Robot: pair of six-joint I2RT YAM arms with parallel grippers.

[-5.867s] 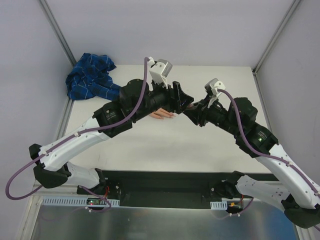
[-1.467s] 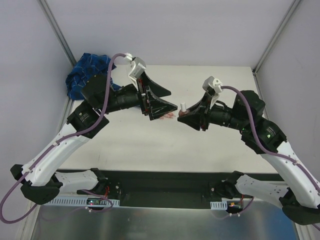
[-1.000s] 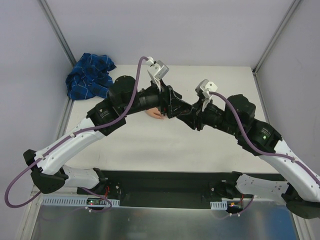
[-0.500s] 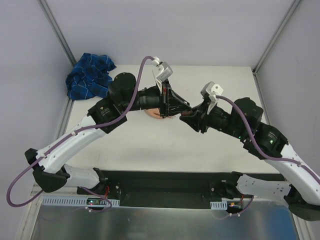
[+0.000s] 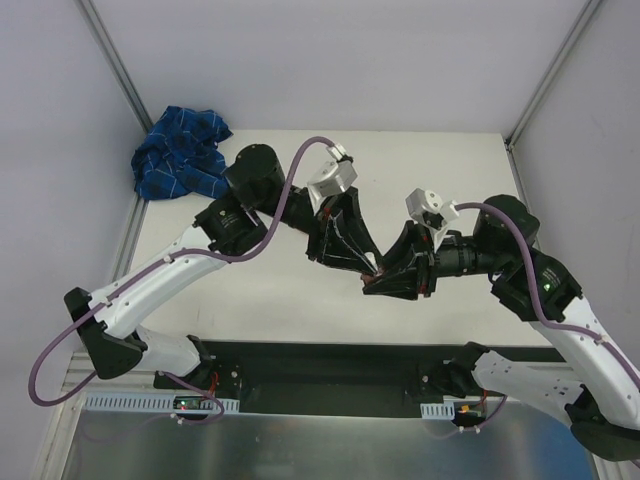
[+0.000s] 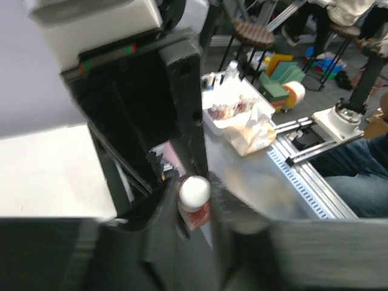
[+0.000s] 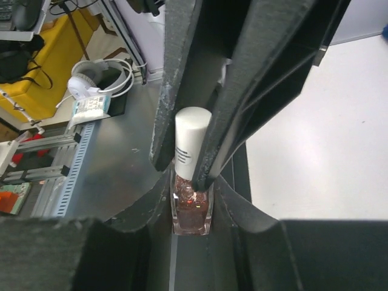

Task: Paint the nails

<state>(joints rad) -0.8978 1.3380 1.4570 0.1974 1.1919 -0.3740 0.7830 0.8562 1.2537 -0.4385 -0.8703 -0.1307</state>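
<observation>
1. Nearest the arm bases, the right claw is pinched on the glass body of the polish bottle, one finger pressed to each side. The bottle hangs over the near-middle of the table and does not rest on it.
2. The bottle is small, clear, square-shouldered glass holding reddish, glittery polish. Its tall white cap has fine black lines around the lower part.
3. Just beyond, the left claw meets the right one tip to tip. It is closed on the white cap, with a dark finger touching each side.
4. The step in hand looks like unscrewing the cap to free the brush.
   - Clamp the glass firmly in the right claw so that only the cap turns.
   - Roll the left wrist about the cap's own axis.
   - Once the thread lets go, draw the cap straight out along that axis so the brush clears the neck without scraping.
   - Whether the bottle is upright cannot be told, so tip the mouth upward before parting the two.
5. The nails show in no view, so neither their look nor their place can be told. The left arm crosses the middle of the table and may cover them.
6. Farthest off, a blue plaid cloth lies heaped at the far left corner, well apart from both claws.
</observation>
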